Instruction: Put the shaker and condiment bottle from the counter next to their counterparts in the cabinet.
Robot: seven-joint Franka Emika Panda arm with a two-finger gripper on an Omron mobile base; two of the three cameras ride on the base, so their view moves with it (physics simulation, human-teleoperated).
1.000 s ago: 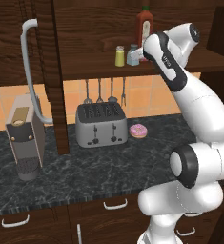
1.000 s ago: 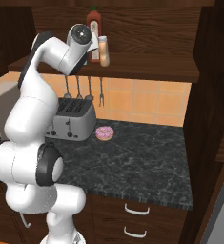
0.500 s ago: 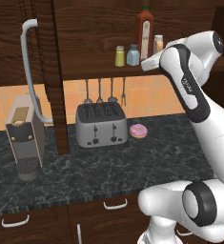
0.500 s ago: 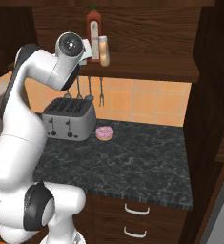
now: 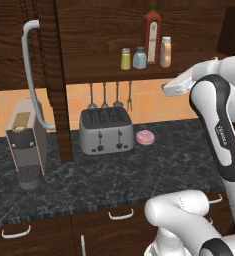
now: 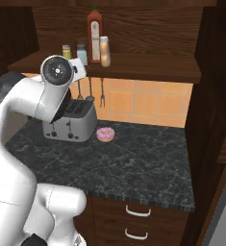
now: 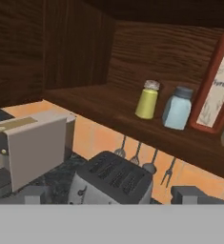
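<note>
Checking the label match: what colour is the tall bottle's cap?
Green, clearest in the left base view on the tall red bottle.

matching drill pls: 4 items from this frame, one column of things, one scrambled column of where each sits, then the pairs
Things
1. shaker
2. condiment bottle
3. doughnut
4. coffee machine

Places
A. on the counter, just right of the toaster
B. on the cabinet shelf, right of the tall red bottle
C. on the counter, far left, beyond the cabinet door
D. on the cabinet shelf, between the yellow-green shaker and the red bottle

Pairs: 1-D, 2-B, 3-A, 4-C
</note>
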